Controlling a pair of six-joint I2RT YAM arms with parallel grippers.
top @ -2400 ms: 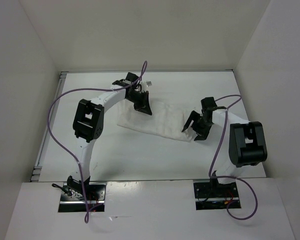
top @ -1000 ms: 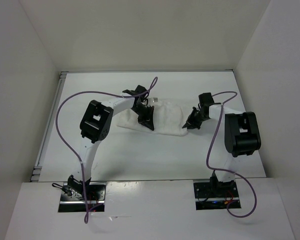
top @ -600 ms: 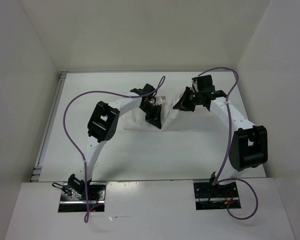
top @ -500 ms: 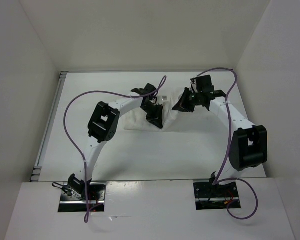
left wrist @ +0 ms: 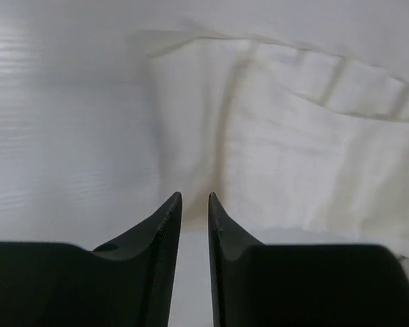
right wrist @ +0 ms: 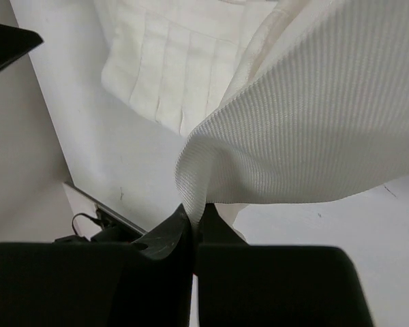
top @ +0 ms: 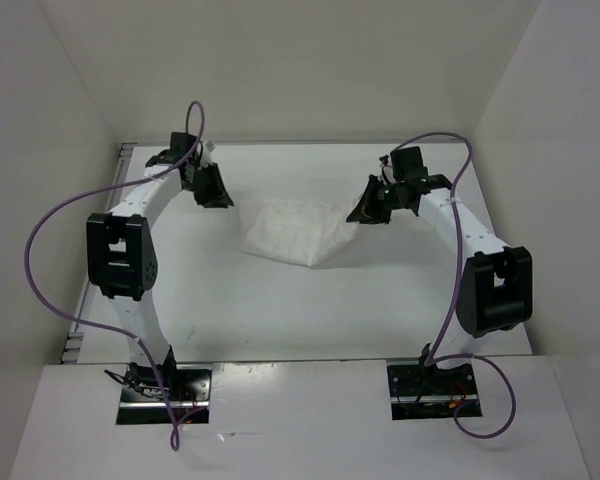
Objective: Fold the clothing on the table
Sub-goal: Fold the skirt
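The clothing (top: 292, 230) is a thin white piece lying on the white table (top: 280, 310) at mid-back. Its right end is lifted by my right gripper (top: 363, 211). In the right wrist view that gripper (right wrist: 194, 208) is shut on a ribbed fold of the clothing (right wrist: 307, 122), which drapes away from it. My left gripper (top: 217, 190) hangs just past the clothing's back left corner. In the left wrist view its jaws (left wrist: 194, 197) stand narrowly apart with nothing between them, and the clothing (left wrist: 293, 136) lies just ahead, apart from the fingers.
White upright walls (top: 50, 150) enclose the table on the left, back and right. Purple cables (top: 50, 250) loop from both arms. The arm bases (top: 165, 385) sit at the near edge. Bare table (left wrist: 68, 136) lies left of the clothing.
My left gripper has let go of the clothing, opened a little and swung back to the left. The right gripper has shut on the clothing's right end and lifted it, and the clothing now lies spread leftward.
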